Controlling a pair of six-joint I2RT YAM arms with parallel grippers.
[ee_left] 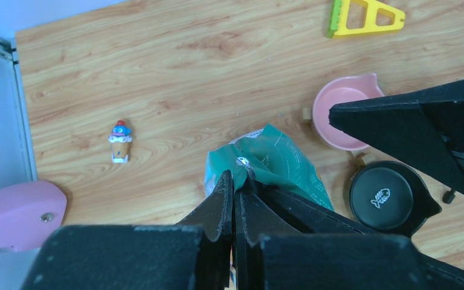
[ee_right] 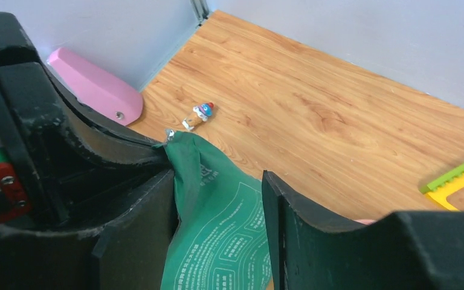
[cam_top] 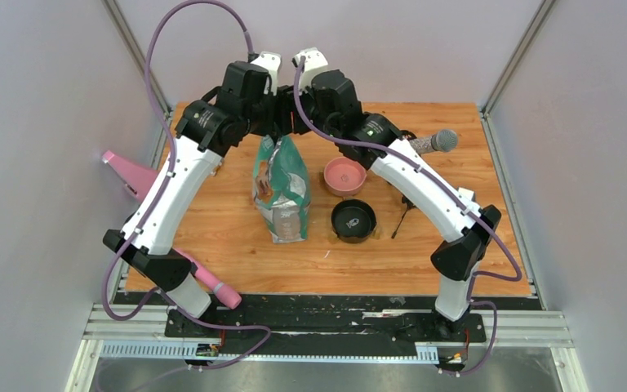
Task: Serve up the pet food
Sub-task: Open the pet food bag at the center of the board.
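Firmly, left pincer (ee_left: 235, 179) pinches pet food bag (ee_left: 283, 162).

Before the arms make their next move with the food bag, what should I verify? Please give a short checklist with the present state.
1. Left gripper shut on the top edge of the bag: ok.
2. Right gripper closed on the bag: not ok, jaws stand open around it.
3. Bag top opened: cannot tell.
4. Pink bowl empty, beside the bag: ok.
5. Black bowl empty: ok.
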